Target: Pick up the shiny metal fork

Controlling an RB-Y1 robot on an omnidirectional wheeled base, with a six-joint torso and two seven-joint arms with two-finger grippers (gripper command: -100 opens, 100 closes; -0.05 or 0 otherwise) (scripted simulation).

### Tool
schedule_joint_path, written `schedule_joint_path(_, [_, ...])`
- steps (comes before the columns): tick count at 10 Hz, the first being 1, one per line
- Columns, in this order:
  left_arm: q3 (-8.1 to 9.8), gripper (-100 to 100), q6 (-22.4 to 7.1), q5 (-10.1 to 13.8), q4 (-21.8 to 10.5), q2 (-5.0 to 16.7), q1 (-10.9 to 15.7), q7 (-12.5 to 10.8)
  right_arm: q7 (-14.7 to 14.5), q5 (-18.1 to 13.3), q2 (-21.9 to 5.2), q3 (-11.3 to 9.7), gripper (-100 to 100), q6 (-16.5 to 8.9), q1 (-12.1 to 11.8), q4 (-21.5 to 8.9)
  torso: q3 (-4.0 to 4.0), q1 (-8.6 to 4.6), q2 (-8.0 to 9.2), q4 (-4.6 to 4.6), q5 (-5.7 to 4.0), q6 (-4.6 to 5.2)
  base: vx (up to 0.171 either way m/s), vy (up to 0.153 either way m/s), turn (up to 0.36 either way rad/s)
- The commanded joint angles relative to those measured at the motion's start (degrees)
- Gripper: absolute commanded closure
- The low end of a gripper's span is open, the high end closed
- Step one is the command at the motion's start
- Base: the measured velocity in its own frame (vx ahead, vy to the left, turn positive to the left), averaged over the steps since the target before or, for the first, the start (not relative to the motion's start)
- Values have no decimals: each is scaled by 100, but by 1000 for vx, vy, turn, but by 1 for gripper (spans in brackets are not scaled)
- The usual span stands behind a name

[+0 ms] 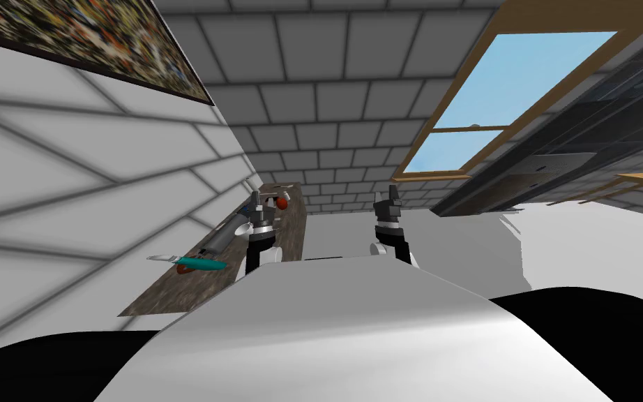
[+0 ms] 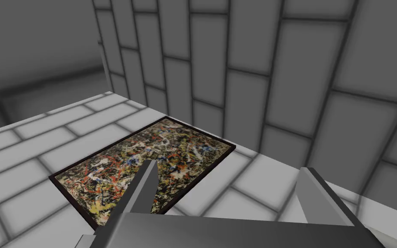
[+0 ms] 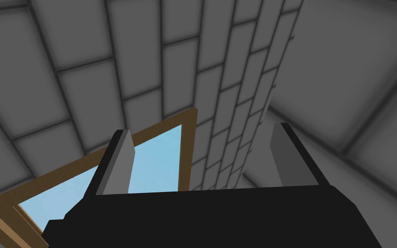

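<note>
A narrow, dark speckled counter (image 1: 174,293) runs along the wall on my left, with several small things lying on it. Among them are a teal-handled utensil with a pale blade (image 1: 200,264), a grey cylindrical item (image 1: 224,236) and a small red object (image 1: 282,203). I cannot tell which of them is the fork. My left gripper (image 1: 255,197) (image 2: 228,167) is raised above the counter's far part, open, with nothing between its fingers. My right gripper (image 1: 392,190) (image 3: 202,128) is held up to the right of the counter, also open with nothing in it.
A tiled wall with a framed painting (image 1: 90,35) borders the counter on the left. A wood-framed window (image 1: 515,91) and a dark shelf unit (image 1: 557,167) lie to the right. Pale floor shows between the counter and the shelf unit.
</note>
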State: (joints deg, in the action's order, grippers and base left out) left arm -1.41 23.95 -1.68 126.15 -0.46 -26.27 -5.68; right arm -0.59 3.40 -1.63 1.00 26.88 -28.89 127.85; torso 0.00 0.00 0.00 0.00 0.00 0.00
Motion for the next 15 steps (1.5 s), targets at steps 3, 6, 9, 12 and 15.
schedule_joint_path(3, [163, -100, -218, 47, -24, 398, 111, 207, 0, 0, 0, 0, 0, 0, 0, 0, -1, -11, -2, -1, -2, -1, 9, -37, 80])
schedule_joint_path(6, [421, -100, -631, 147, -71, 711, 272, 538, 0, 0, 1, 0, 0, 0, -1, 0, -6, -26, -11, -2, -5, -1, 23, -76, 141])
schedule_joint_path(9, [636, -100, -1028, 248, -109, 868, 391, 812, 0, 0, 1, -1, 0, 0, 0, 0, -6, -25, -11, -3, -6, 1, 24, -70, 99])
schedule_joint_path(12, [872, -100, -1435, 377, -150, 987, 509, 1110, 0, 0, 1, -1, 0, 0, 0, 0, -9, -26, -15, -4, -6, 1, 35, -71, 110])
schedule_joint_path(15, [996, -100, -1794, 453, -169, 1037, 564, 1265, 0, 0, 0, 0, 0, 0, -1, 0, -9, -14, -16, -4, -3, -1, 31, -41, 82])
